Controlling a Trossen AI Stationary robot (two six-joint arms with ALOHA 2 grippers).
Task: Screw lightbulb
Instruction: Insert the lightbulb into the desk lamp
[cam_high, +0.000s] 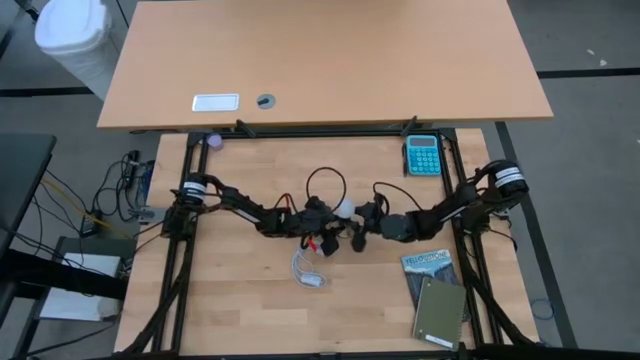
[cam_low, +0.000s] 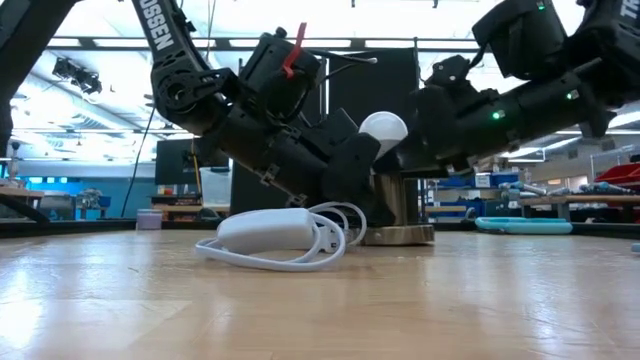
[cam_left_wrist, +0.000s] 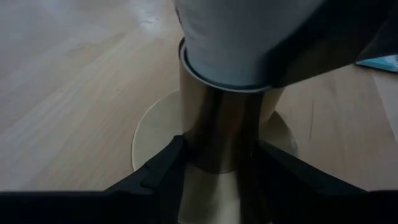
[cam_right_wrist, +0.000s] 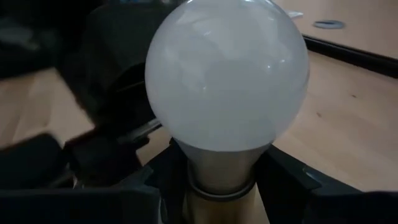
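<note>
My right gripper (cam_right_wrist: 214, 177) has its two dark fingers on either side of the neck of the small white lightbulb with the round frosted globe (cam_right_wrist: 227, 78), just under the globe. They seem to touch the neck, but I cannot tell if they truly clamp it or are only near it. My left gripper (cam_left_wrist: 217, 168) is closed around the shiny brass-coloured metal stem of the lamp socket (cam_left_wrist: 221, 134) and holds it firm against turning.

The lightbulb (cam_low: 383, 128) stands upright on top of this socket (cam_low: 395, 205), whose round flat foot rests on the light wooden worktop (cam_high: 250, 290), near its middle and a little toward the far edge. A white cord with a white plastic switch block (cam_low: 268, 230) lies coiled just beside the foot, on the near side.

I judge that the step in hand is the turning of the bulb into the thread. To do it well, I should keep the bulb straight above the stem, not tilted, so that the thread does not cross. The grip should be gentle, because the globe is thin. The left gripper must stay low on the stem, so it does not block the right fingers. Turn in small parts, release, take again, and stop when it resists.
</note>
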